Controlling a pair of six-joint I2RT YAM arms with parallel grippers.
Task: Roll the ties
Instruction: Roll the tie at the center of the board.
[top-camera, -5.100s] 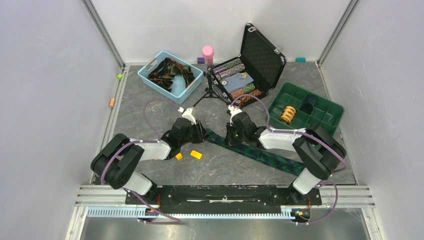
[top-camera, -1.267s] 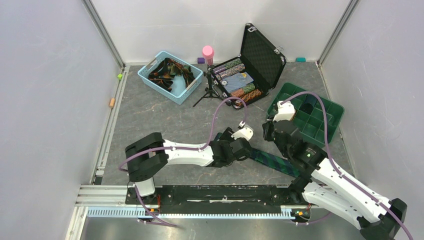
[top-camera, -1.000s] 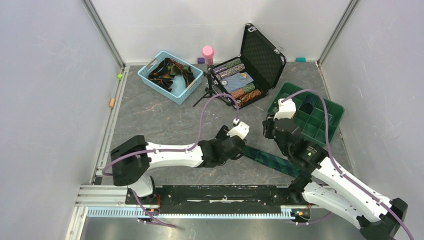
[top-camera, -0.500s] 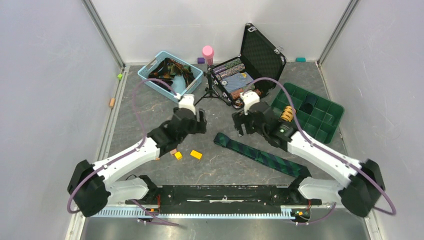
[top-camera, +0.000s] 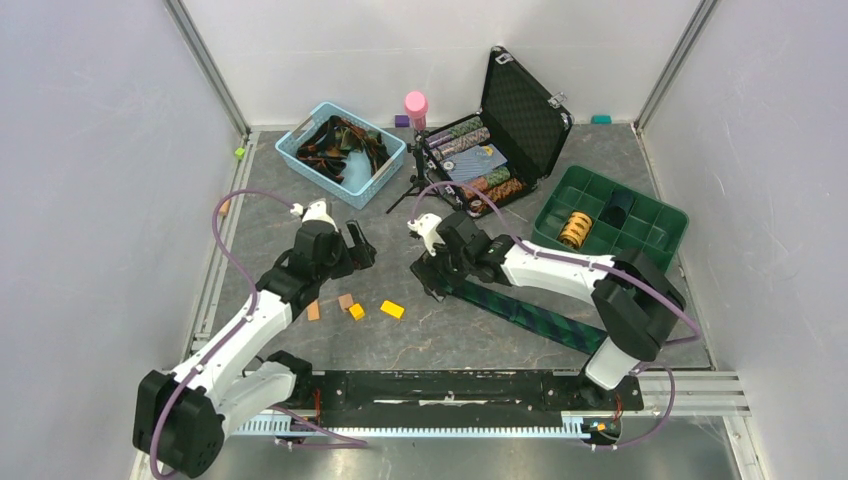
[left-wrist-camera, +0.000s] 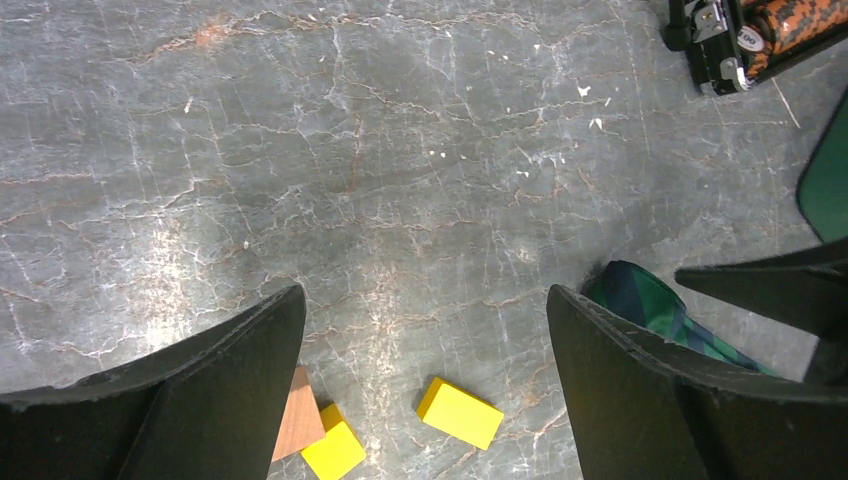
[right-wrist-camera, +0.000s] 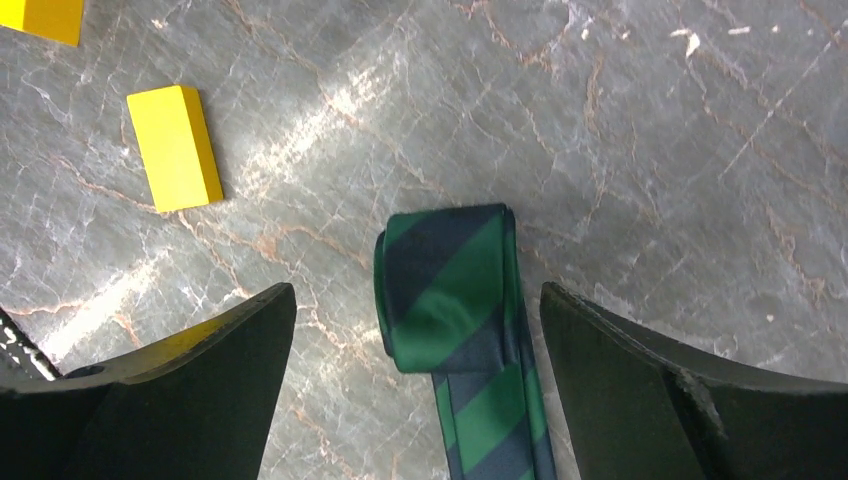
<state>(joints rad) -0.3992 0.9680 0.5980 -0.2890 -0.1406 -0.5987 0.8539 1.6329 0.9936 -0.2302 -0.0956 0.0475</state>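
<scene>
Hovering right gripper: jaws are spread wide and nothing is held; the folded end of the tie is seen below, between them.
Tie: laid flat on the table, stretched from centre toward 4 o'clock.
Left gripper: spread wide, nothing gripped.
Yellow block: at 9 o'clock of the folded end.

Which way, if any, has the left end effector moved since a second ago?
Yes. The left end effector has swung left, away from the plaid tie, and now sits just on the near side of the blue basket.
</scene>
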